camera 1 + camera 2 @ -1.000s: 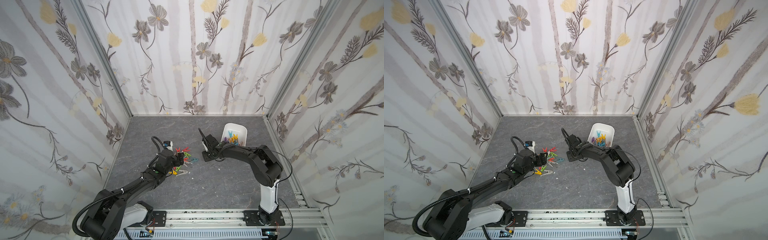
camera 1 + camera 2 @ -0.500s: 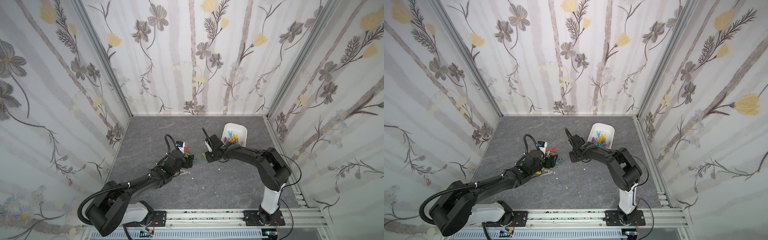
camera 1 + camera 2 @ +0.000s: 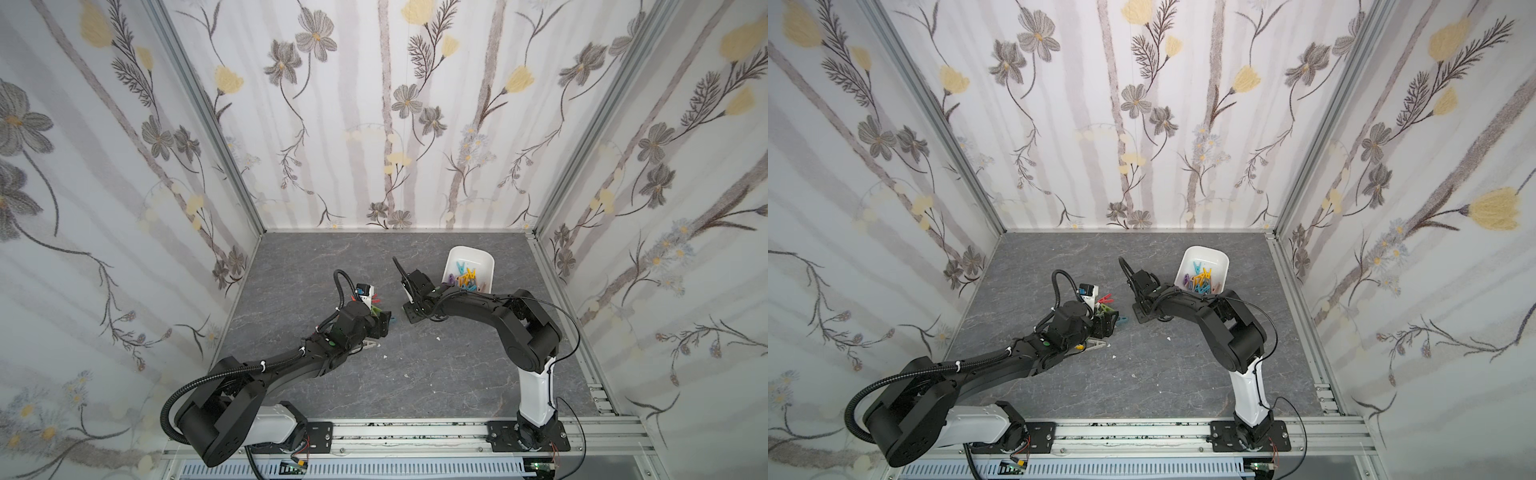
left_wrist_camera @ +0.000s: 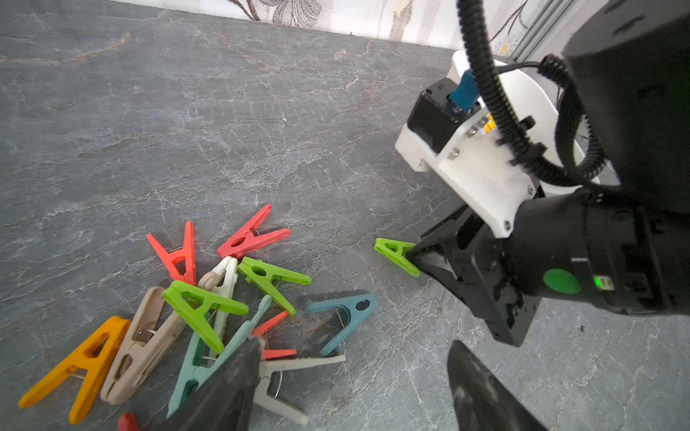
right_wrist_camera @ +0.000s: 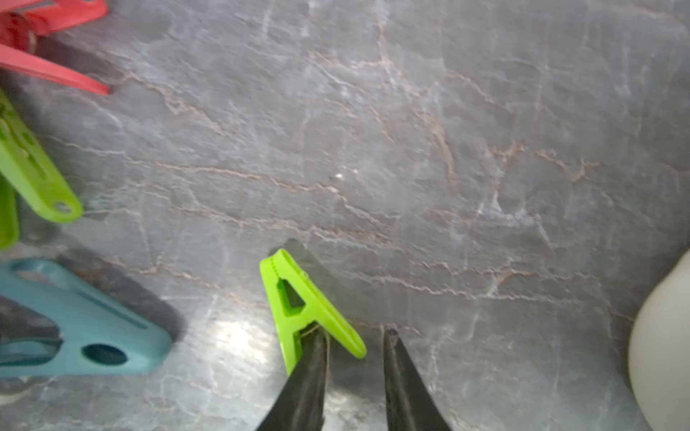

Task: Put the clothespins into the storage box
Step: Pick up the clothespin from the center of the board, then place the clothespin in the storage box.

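Progress about halfway, I'd judge. White rounded plastic storage box (image 3: 469,252) sits far right on the dark grey veined stone-look worktop (image 3: 415,374) and holds a heap of small coloured A-shaped plastic clothespins (image 3: 466,277). About a dozen more lie in a loose pile (image 4: 209,309) mid-worktop, well apart from the box. My right claw (image 5: 354,336) is nearly closed, with one leg of a lone lime-green plastic peg (image 5: 298,306) between its fingers; a gap shows, so not clamped. That peg lies between pile and box. My left claw (image 4: 353,350) is wide open, empty, over the pile. A few white specks on the surface. Floral-papered walls, aluminium rail in front.
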Action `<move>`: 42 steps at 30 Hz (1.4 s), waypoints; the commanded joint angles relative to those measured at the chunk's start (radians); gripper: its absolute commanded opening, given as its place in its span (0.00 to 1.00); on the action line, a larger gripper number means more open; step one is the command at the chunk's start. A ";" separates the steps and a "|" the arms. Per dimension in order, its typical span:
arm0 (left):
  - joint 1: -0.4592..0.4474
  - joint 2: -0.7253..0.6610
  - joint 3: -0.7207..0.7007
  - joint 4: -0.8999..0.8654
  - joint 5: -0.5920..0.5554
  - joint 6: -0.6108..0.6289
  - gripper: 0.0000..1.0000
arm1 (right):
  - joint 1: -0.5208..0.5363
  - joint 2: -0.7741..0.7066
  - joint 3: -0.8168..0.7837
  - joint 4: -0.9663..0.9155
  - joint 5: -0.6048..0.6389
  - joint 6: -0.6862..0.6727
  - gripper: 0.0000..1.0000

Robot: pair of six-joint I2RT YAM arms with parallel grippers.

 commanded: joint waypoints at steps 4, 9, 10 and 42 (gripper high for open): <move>-0.002 -0.012 0.002 0.026 -0.015 0.011 0.79 | 0.018 0.026 0.041 -0.031 0.011 -0.054 0.23; 0.000 -0.024 -0.005 0.022 -0.034 0.018 0.79 | 0.026 0.027 0.048 -0.032 -0.001 -0.058 0.14; 0.000 -0.027 -0.004 0.019 -0.038 0.018 0.79 | 0.026 0.025 0.048 -0.029 -0.004 -0.054 0.12; -0.232 0.384 0.418 -0.060 -0.102 0.215 0.80 | -0.507 -0.267 -0.149 0.130 -0.247 0.268 0.26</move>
